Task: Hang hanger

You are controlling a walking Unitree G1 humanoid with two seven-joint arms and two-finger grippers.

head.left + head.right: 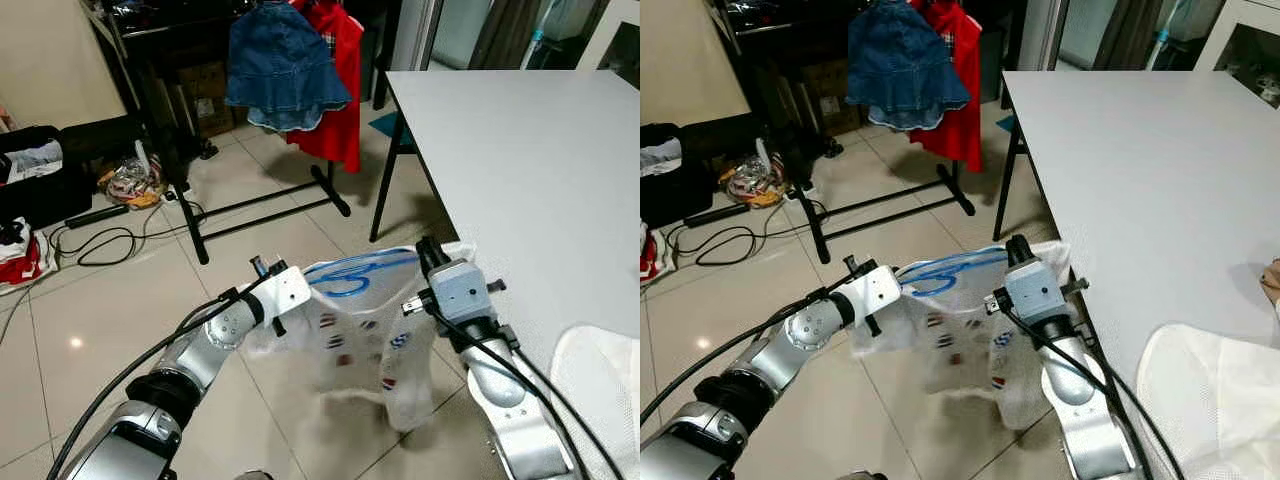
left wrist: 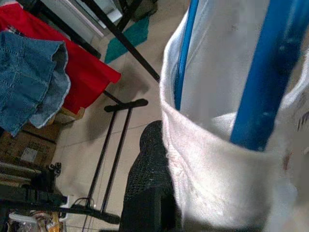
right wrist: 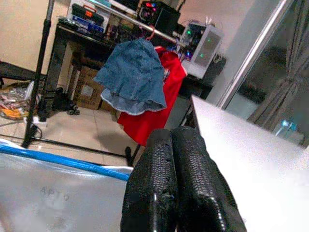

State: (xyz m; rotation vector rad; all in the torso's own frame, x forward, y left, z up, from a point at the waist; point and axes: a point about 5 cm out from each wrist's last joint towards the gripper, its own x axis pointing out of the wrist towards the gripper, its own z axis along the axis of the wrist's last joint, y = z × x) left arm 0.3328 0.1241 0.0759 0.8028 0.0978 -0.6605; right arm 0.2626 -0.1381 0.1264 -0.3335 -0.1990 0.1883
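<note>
both grippers, left gripper (image 1: 262, 268) and right gripper (image 1: 428, 256), pinch a light, floppy shirt (image 1: 370, 340) on its stiff blue hanger (image 1: 355, 272) beside the worktop (image 1: 520, 170) edge

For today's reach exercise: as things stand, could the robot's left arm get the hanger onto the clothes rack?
Probably not yet. The left end effector holds the white garment on its blue hanger, but open floor separates it from the clothes rack, so stepping closer seems needed.

tiled floor (image 1: 290, 240): black rack base (image 1: 262, 205), cable loops (image 1: 95, 245), heap of clutter (image 1: 130, 182) | grey table (image 1: 520, 170): some white fabric (image 1: 600, 380) by its near edge, a brown item at the right
</note>
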